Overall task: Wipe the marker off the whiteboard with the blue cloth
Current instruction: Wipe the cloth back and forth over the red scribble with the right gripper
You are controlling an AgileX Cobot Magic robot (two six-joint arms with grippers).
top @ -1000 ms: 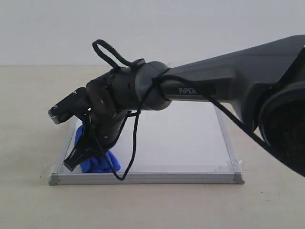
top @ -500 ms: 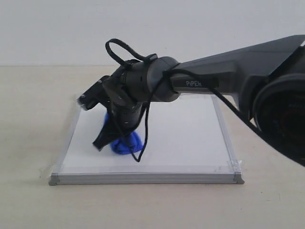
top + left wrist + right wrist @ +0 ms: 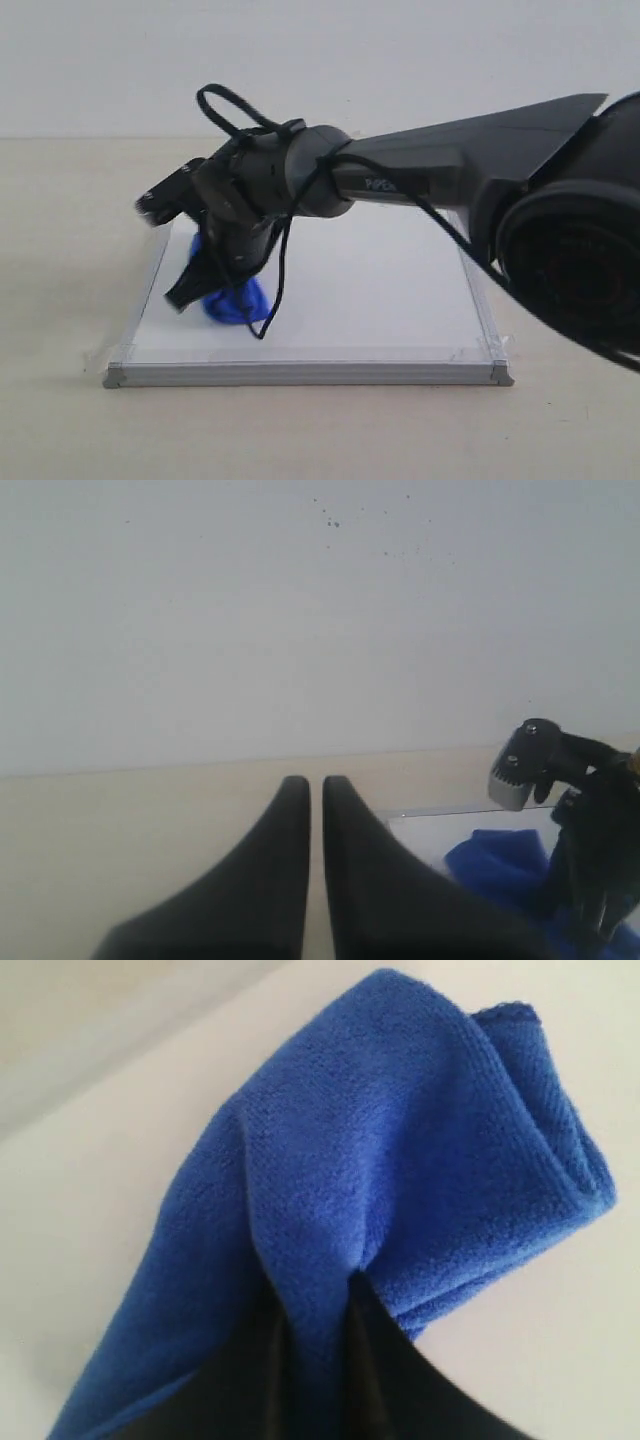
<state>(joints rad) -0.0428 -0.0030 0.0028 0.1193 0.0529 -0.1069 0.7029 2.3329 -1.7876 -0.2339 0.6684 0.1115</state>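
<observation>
cloth (image 3: 238,303) rests on board (image 3: 380,300) near its left edge, pinched tight in right hand (image 3: 210,290). left hand (image 3: 314,790) clenched, empty, over counter (image 3: 120,810).

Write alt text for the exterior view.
A black robot arm reaches in from the right, its right gripper holding a bunched blue cloth against the left part of a silver-framed whiteboard lying flat on a beige table.
</observation>
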